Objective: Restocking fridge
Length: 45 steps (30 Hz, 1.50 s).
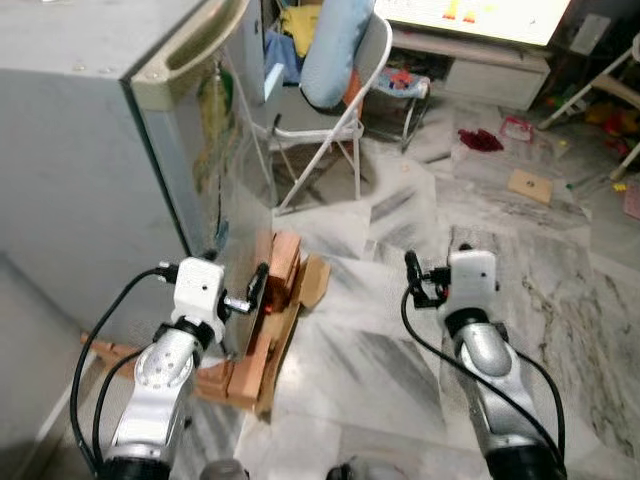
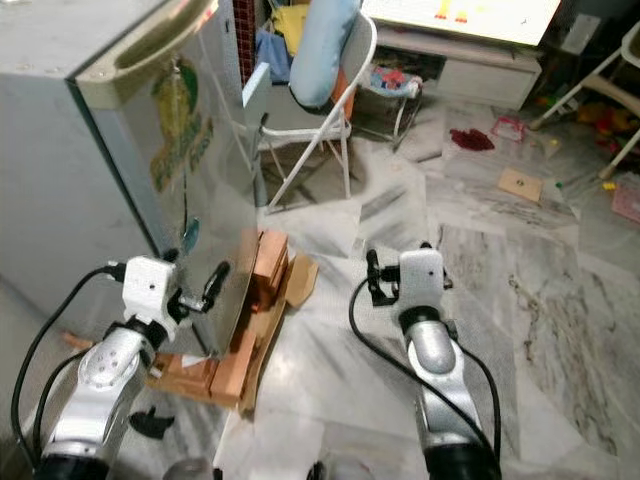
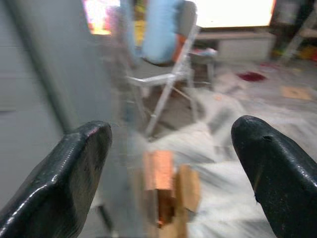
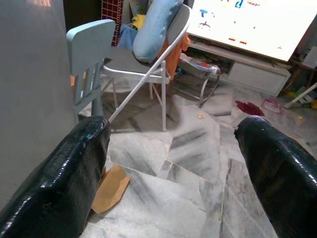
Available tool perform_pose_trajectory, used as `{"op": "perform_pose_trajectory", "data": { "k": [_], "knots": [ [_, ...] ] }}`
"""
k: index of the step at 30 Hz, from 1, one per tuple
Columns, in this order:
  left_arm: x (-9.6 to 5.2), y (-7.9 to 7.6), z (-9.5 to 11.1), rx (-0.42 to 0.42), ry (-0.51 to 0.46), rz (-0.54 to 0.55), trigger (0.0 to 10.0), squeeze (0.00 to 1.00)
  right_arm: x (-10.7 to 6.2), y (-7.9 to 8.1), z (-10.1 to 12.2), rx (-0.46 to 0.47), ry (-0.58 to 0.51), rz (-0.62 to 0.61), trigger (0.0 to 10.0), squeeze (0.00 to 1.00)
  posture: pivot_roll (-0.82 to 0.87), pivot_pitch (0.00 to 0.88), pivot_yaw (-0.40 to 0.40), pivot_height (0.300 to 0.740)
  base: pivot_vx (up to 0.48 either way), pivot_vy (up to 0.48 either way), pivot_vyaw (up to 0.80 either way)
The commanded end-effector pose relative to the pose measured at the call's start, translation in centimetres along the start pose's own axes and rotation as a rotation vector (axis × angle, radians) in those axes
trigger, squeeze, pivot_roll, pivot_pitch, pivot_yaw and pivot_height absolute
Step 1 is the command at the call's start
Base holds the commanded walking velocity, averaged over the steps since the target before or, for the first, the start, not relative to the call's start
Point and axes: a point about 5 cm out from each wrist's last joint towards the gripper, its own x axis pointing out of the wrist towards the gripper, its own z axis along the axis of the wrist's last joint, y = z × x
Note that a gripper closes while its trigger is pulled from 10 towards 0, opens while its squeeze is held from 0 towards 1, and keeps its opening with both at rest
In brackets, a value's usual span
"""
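Two silver arms raised before a shut fridge, both tools empty.

Nearest the camera, the left tool (image 1: 255, 292) sits beside the fridge's (image 1: 90, 150) door, its black fingers (image 3: 74, 178) spread wide with nothing between them; the right tool (image 2: 372, 278) hangs over bare marble floor (image 1: 400, 380), fingers equally wide and empty. The fridge stands at the left on stacked wooden blocks (image 1: 270, 320), probably to keep it off the floor. Its door handle (image 1: 195, 45) runs along the top corner, well above both tools. No food to stock can be seen. A folding chair (image 1: 335, 110) stands farther back.
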Motion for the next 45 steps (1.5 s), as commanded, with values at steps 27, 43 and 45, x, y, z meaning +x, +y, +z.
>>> {"op": "perform_pose_trajectory", "data": {
  "k": [27,43,45],
  "knots": [
    [5.5,1.8,1.8,-0.003,-0.068,0.17,10.0,0.0,-3.2,1.7,-0.2,0.094,0.049,0.298,10.0,1.0,-0.04,0.047,-0.075,0.74,0.0,0.0,0.0],
    [5.3,1.5,1.2,-0.05,-0.076,0.216,10.0,0.0,-3.4,2.0,-0.1,0.082,0.06,0.34,10.0,0.47,-0.03,0.059,-0.076,0.74,0.0,0.0,0.0],
    [5.7,0.9,1.4,-0.063,-0.083,0.183,10.0,0.0,-3.3,2.0,-0.1,0.08,0.059,0.34,10.0,0.47,-0.03,0.058,-0.076,0.74,0.0,0.0,0.0]
  ]
}}
